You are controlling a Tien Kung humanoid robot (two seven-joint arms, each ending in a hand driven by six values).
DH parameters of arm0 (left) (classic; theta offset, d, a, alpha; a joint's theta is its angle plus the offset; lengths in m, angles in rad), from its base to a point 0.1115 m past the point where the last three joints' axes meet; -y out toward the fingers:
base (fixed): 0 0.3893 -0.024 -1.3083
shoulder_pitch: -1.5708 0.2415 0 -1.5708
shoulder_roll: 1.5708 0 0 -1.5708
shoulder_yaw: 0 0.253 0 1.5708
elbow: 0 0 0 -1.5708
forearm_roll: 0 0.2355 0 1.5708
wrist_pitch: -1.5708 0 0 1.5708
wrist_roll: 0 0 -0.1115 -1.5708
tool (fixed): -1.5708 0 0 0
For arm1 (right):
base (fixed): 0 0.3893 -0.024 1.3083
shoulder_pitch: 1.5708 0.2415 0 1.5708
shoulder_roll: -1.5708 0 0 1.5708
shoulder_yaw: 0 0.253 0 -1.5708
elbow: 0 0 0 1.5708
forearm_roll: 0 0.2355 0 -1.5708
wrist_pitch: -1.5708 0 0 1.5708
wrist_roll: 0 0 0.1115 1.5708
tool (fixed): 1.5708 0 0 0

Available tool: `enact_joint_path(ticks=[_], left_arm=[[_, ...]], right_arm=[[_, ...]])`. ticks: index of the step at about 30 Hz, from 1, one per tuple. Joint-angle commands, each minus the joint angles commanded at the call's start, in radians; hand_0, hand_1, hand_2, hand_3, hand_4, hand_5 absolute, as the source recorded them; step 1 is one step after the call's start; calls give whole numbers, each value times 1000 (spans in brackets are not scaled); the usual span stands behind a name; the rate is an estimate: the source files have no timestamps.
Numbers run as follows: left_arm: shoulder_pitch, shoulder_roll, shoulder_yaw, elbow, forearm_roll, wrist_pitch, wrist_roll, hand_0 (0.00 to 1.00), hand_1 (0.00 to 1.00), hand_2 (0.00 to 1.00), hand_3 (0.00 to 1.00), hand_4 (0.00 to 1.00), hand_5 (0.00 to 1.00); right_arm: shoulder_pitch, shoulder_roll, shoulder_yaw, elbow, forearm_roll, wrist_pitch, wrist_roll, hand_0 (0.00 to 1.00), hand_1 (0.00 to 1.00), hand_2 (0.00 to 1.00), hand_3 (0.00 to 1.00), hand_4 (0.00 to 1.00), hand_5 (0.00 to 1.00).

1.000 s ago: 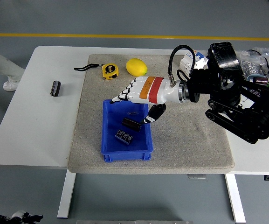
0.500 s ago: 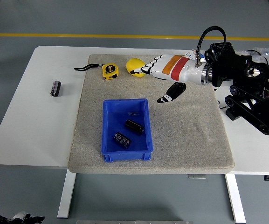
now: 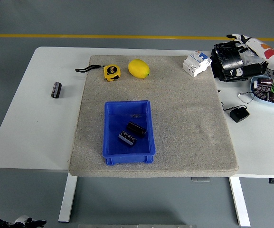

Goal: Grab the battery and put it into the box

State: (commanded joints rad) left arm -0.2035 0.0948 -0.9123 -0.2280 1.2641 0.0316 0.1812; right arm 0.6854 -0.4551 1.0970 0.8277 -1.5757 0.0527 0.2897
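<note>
The blue box (image 3: pixel 109 124) sits on the grey mat, front centre, with two dark batteries inside: one (image 3: pixel 137 127) near the middle and one (image 3: pixel 127 138) just in front of it. Another black battery (image 3: pixel 56 89) lies alone on the white table at the left. At the far right, a pale blue dish (image 3: pixel 261 100) holds several more batteries. My right hand (image 3: pixel 245 39), white with an orange and red band, reaches in at the top right edge, above that dish and behind a black device. Its fingers are extended and hold nothing. The tip of my left hand shows at the bottom left edge.
A yellow tape measure (image 3: pixel 111 71) and a yellow lemon (image 3: pixel 139 68) lie at the back of the grey mat (image 3: pixel 189 128). A white circuit breaker (image 3: pixel 196 63), a black device (image 3: pixel 229 61) and a small black adapter (image 3: pixel 239 114) crowd the right side.
My right arm has pulled back from over the blue box to the far top right edge, its hand empty. The two batteries stay in the box.
</note>
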Motion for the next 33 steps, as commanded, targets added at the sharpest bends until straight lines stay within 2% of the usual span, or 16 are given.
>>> enact_joint_path(ticks=[3,5,6,11,12,17,18,23,24,29,33], left_arm=[[7,-1,-2,1,0,0,-1,768,716,707,559,604,505],[15,-4,-13,1,21,-3,1,768,716,707,559,604,505],[18,-5,-17,1,29,-3,2,768,716,707,559,604,506],[28,-10,-42,0,71,-8,9,768,716,707,559,604,506],[29,-9,-46,0,82,-12,9,767,717,707,558,603,505],[35,-9,-58,-1,104,-19,11,767,717,707,558,603,505],[36,-9,-60,-1,105,-19,10,767,715,707,559,603,507],[38,-9,-70,1,122,-20,10,767,715,707,559,603,507],[37,-10,-74,1,129,-21,10,767,716,706,559,604,506],[39,-12,-82,5,137,-19,6,767,716,706,559,604,506],[38,-13,-84,6,140,-13,3,766,716,706,559,604,507]], right_arm=[[-94,-6,96,30,130,-4,-32,791,781,836,931,998,455],[-154,16,171,64,215,5,-61,791,781,836,931,998,455],[-178,27,204,78,253,9,-70,812,798,841,894,998,560],[-299,89,371,175,461,41,-112,812,798,841,894,998,560],[-330,101,397,204,507,51,-121,817,807,845,883,998,707],[-442,135,465,299,715,74,-143,817,807,845,883,998,707],[-466,144,480,317,755,77,-147,831,812,845,881,998,815],[-562,177,532,388,764,93,-160,831,812,845,881,998,815],[-588,190,547,411,757,100,-169,838,816,850,889,998,844],[-690,240,603,498,750,112,-188,838,816,850,889,998,844],[-750,247,615,550,751,128,-189,836,816,850,895,998,866]])
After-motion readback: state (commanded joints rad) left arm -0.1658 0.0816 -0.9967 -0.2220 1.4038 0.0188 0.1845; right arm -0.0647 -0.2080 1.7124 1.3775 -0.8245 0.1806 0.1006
